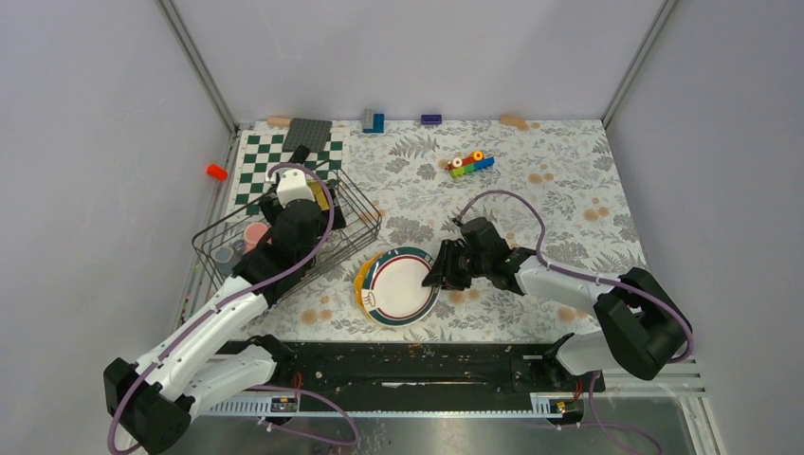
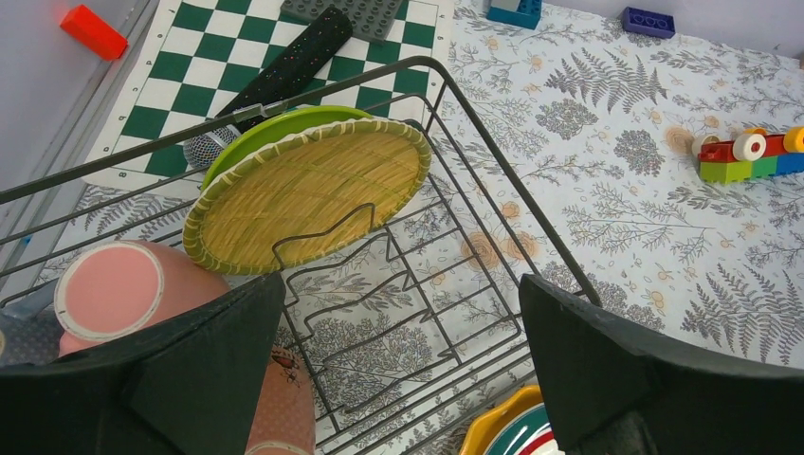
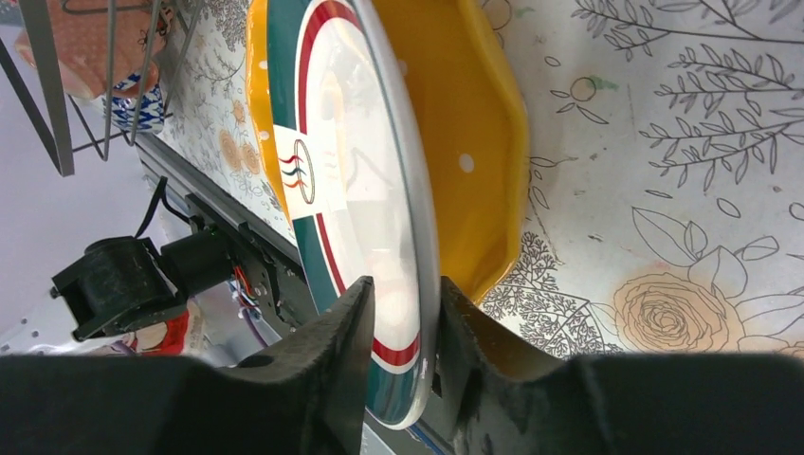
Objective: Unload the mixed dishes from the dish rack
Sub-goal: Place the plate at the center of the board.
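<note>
The black wire dish rack (image 1: 356,204) stands at the left. In the left wrist view the dish rack (image 2: 493,171) holds a woven yellow plate (image 2: 303,194) leaning on a lime-green plate (image 2: 275,128). Two pink cups (image 2: 109,289) (image 2: 280,398) lie at its left. My left gripper (image 2: 403,379) hangs open and empty over the rack floor; it also shows in the top view (image 1: 299,232). My right gripper (image 1: 441,270) is opening at the right rim of the white plate with the green-and-red rim (image 1: 403,284). That plate lies on a yellow plate (image 1: 363,280) beside the rack. In the right wrist view the gripper (image 3: 406,313) is opening around the rim of the white plate (image 3: 351,171) over the yellow one (image 3: 465,142).
A green-and-white chequered board (image 1: 256,166) lies behind the rack, with a black speckled stick (image 2: 284,66) on it. Coloured toy bricks (image 1: 471,163) sit at the back middle. Loose bricks line the far edge (image 1: 374,120). A red piece (image 1: 217,172) is on the inner side of the left wall.
</note>
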